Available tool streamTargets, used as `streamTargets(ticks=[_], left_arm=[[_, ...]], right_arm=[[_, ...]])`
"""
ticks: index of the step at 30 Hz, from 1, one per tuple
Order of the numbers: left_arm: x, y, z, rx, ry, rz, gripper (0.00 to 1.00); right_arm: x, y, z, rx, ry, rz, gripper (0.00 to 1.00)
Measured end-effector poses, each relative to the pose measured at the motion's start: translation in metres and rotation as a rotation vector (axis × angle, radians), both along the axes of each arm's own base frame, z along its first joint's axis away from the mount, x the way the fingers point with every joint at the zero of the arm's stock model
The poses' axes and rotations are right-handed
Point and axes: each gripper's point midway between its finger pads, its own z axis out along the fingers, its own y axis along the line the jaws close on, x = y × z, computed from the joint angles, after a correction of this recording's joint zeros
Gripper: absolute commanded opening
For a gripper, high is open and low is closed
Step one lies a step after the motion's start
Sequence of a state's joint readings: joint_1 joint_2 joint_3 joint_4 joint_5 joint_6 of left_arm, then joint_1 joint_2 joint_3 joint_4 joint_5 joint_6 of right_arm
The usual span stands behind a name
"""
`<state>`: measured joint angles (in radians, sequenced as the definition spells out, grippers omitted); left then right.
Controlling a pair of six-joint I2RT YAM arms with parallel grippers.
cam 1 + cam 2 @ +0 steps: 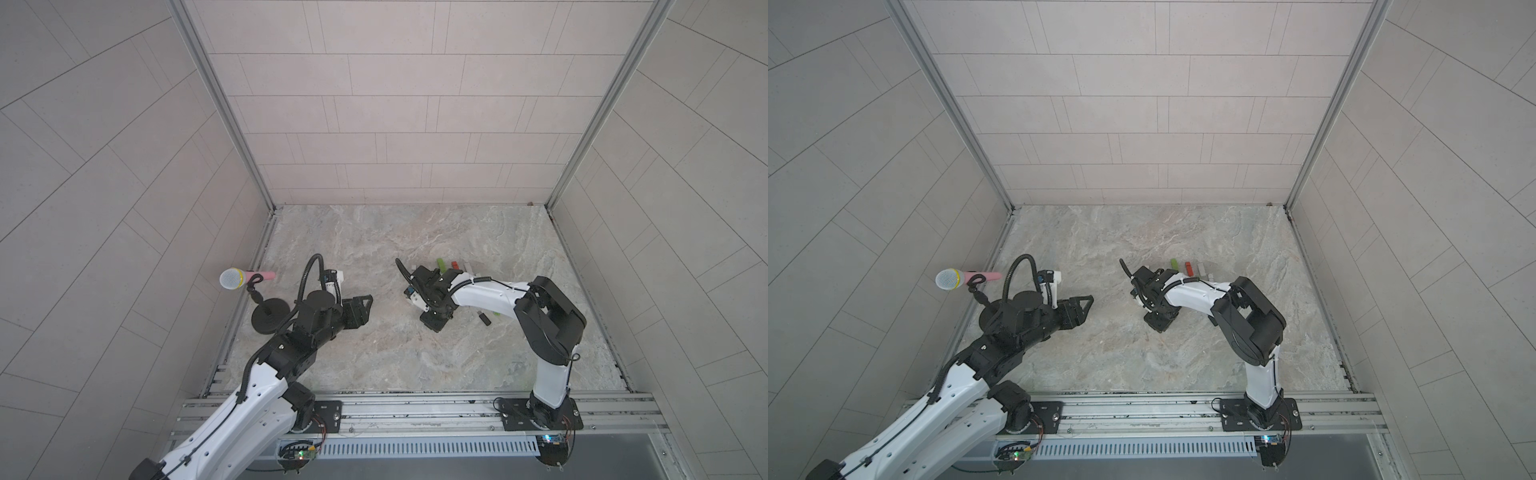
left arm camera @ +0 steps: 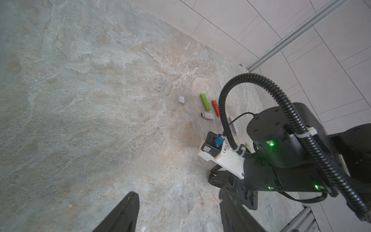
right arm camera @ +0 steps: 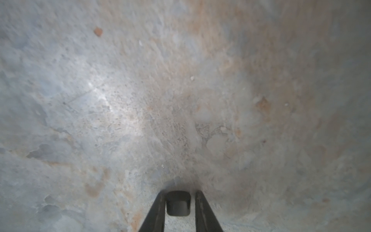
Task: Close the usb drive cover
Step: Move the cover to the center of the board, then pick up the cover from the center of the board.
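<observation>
My right gripper (image 3: 180, 192) (image 1: 432, 322) points straight down at the marble table (image 1: 395, 353), its tips close to the surface. A small dark usb cover (image 3: 178, 202) sits between its fingers, and a thin gap shows on one side, so the jaws are slightly open. A black usb drive (image 1: 483, 318) lies on the table just right of that wrist; the arm partly hides it in a top view. My left gripper (image 2: 177, 192) (image 1: 365, 305) hovers open and empty to the left, well away from both.
More drives lie beyond the right wrist: green (image 2: 205, 102), red (image 2: 215, 108), a white one with bare plug (image 2: 208, 115) and a white cap (image 2: 181, 99). A microphone (image 1: 232, 279) on a black stand (image 1: 270, 316) is at the left wall.
</observation>
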<state>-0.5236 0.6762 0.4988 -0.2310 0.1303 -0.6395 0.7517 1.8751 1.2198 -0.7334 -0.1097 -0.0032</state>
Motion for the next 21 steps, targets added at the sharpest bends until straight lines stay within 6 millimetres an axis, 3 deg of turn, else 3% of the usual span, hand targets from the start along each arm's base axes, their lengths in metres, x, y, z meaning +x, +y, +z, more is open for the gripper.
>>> streamTargets(ticks=[14,21], left_arm=[[0.0003,-0.0014,-0.003,-0.002,0.015,-0.002,0.7],[-0.0004,-0.0035,-0.0047,-0.005,0.024,-0.013,0.7]], right_arm=[[-0.0025,-0.0023,-0.0001,-0.003,0.005,-0.014,0.25],[-0.0026,-0.0023,-0.0003,-0.012,0.016,-0.015,0.19]])
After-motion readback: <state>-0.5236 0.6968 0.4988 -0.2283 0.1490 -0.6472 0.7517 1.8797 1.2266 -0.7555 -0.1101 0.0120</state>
